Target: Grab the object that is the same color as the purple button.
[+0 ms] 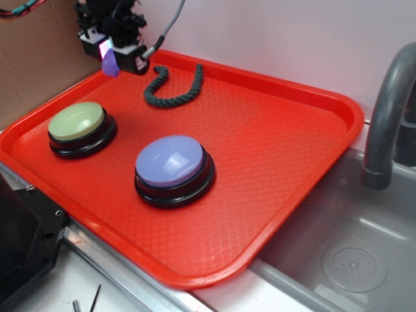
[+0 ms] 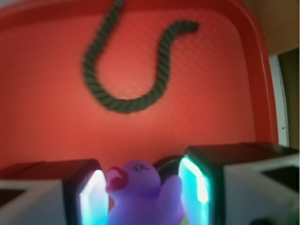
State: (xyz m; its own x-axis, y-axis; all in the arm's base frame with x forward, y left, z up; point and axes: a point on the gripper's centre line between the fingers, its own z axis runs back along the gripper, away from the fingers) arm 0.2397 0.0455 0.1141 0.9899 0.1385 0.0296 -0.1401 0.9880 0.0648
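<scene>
purple toy duck (image 2: 140, 194) upright between closed jaws, beak facing left

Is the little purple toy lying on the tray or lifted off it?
Lifted: the purple toy sits between the gripper fingers, above the red tray.

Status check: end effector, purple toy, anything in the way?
End effector shut on purple toy, above tray's far corner. Green rope lies beyond. Nothing in the way.

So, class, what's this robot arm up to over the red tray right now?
The gripper holds a small purple toy duck between its fingers, lifted above the red tray's back corner. The purple button, the yellow-green button and the dark green rope lie untouched on the tray.
</scene>
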